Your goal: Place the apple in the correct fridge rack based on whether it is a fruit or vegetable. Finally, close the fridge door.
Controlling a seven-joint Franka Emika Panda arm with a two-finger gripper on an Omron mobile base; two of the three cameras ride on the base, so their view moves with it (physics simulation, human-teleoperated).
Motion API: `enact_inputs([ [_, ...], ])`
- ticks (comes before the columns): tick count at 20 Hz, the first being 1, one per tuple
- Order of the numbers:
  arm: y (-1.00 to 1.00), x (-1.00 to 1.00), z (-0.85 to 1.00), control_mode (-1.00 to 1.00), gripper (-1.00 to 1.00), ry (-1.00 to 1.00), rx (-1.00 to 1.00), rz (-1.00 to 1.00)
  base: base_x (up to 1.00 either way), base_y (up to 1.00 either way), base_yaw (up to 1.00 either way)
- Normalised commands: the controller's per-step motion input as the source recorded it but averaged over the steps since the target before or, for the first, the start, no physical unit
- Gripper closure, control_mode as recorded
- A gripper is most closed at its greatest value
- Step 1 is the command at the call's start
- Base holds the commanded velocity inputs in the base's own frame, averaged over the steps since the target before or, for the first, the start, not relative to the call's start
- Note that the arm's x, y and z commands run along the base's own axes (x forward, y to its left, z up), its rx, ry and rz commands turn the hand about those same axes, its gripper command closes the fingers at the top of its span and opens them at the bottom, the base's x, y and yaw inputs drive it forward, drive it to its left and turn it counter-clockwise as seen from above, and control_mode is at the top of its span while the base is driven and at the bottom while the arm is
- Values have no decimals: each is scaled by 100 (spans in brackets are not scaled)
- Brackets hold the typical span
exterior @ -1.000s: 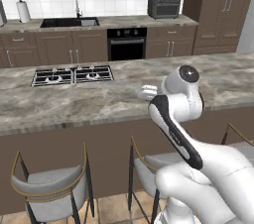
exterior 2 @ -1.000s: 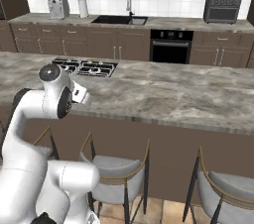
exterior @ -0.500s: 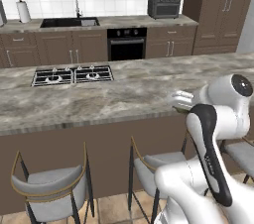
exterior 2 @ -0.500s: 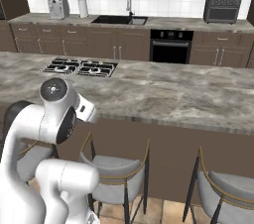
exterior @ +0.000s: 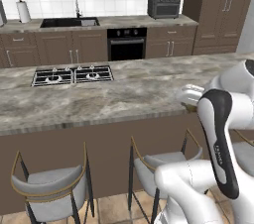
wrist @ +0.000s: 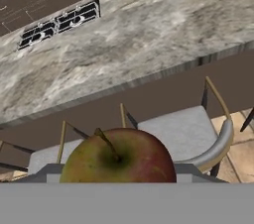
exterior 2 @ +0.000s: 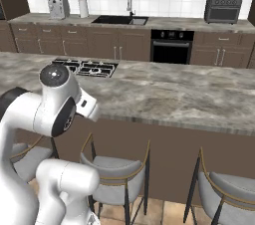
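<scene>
The apple (wrist: 119,156), olive-green with a reddish side and a short stem, sits low in the hand view, with my gripper (wrist: 119,176) shut on it. Grey finger parts show at both sides of it. The hand points down over the near edge of the marble island counter (wrist: 149,34) and a stool (wrist: 183,129). From the base cameras my white hand (exterior: 190,95) hangs by the island's front edge, and the arm's big joint (exterior 2: 56,105) hides most of it. The fridge rack and fridge door are out of view.
A gas cooktop (exterior: 72,74) lies in the island. Stools (exterior: 52,193) stand along its near side. Behind are the back counter with a sink (exterior: 69,22), an oven (exterior: 127,43), a toaster oven (exterior: 164,4) and tall brown cabinets (exterior: 218,10).
The arm has swung to the right and lower along the island's front edge, carrying the apple. The kitchen itself has not shifted in the base views.
</scene>
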Motion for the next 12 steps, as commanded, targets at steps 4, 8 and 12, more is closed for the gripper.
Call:
enact_inputs([
  [4, 10, 7, 0, -100, 100, 0, 0, -1, 0, 0, 0],
  [8, 0, 7, 0, -100, 100, 0, 0, 0, 0, 0, 0],
  [12, 0, 0, 0, 100, 100, 0, 0, 0, -1, 0, 0],
])
